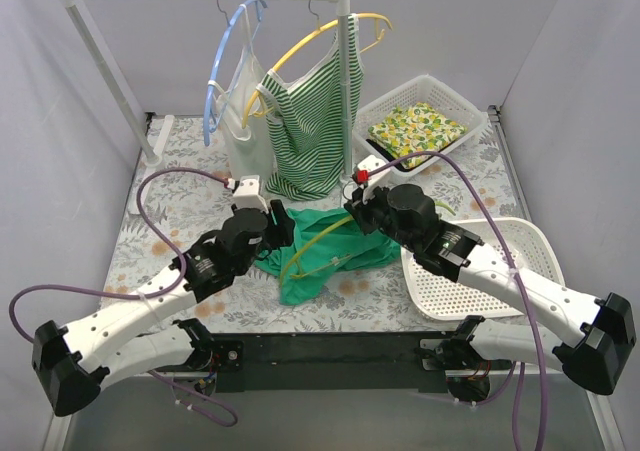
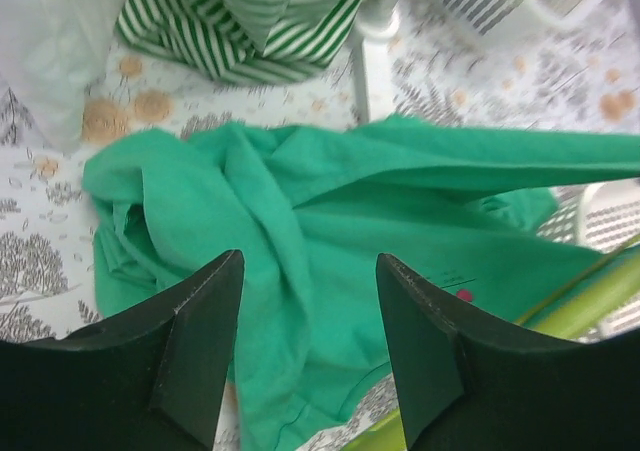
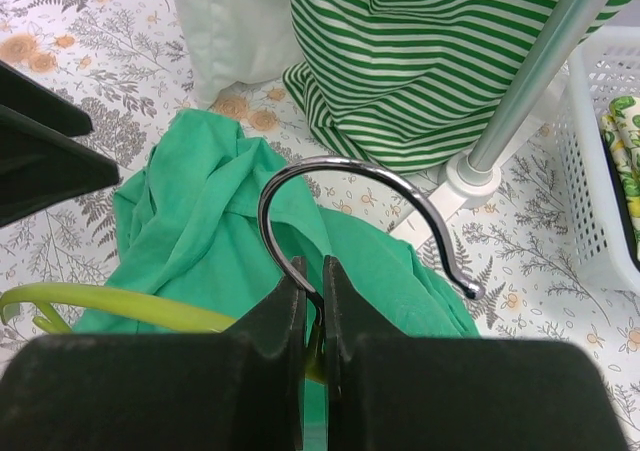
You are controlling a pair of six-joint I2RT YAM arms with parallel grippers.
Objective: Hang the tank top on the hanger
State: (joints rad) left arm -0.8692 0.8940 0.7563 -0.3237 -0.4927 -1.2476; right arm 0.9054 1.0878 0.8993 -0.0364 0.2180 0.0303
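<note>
Our right gripper [image 3: 312, 281] is pressed together on the hanger [image 3: 120, 301], pinching it where the shiny metal hook [image 3: 330, 163] meets the thin lime-green plastic curve. Our left gripper [image 2: 308, 266] hangs partly open, holding nothing, just above the tank top [image 2: 330, 201]. We see the top as plain emerald-green cloth, crumpled in soft folds on the flower-print table [image 1: 120, 261], with the hanger's curve crossing it, near the foot of the clothes rail [image 3: 530, 91].

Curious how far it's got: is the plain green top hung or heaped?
Heaped. The green top lies crumpled on the table; the right gripper pinches the lime hanger by its hook.
</note>
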